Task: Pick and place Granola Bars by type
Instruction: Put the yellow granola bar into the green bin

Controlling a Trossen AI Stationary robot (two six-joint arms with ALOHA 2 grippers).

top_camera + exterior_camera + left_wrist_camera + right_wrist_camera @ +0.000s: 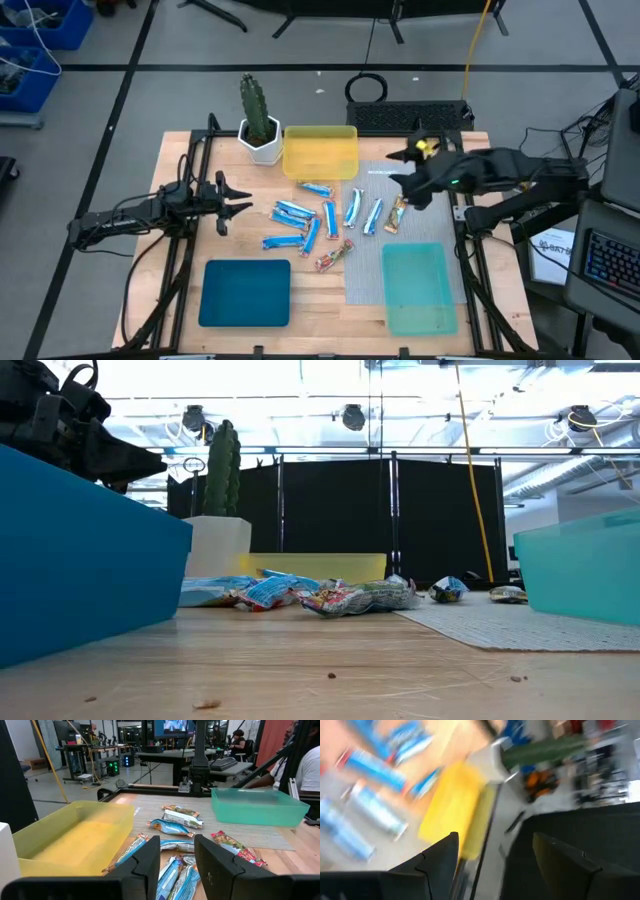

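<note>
Several blue-and-white Granola Bars [311, 222] lie flat on the wooden table between the trays. A tan bar [398, 213] lies on the grey mat, and a reddish bar [334, 256] lies nearest the front. They also show in the left wrist view as bars [176, 817]. My left gripper [243, 200] [177, 865] hovers level at the table's left, open, pointing at the bars. My right gripper [392, 168] [495, 855] is open, raised above the mat's far part, right of the yellow tray. Neither gripper has anything between its fingers.
A yellow tray [320, 152] stands at the back. A dark teal tray [245, 292] is at the front left, and a light teal tray [418, 287] is on the grey mat [365, 270] at the front right. A cactus in a white pot [258, 125] stands left of the yellow tray.
</note>
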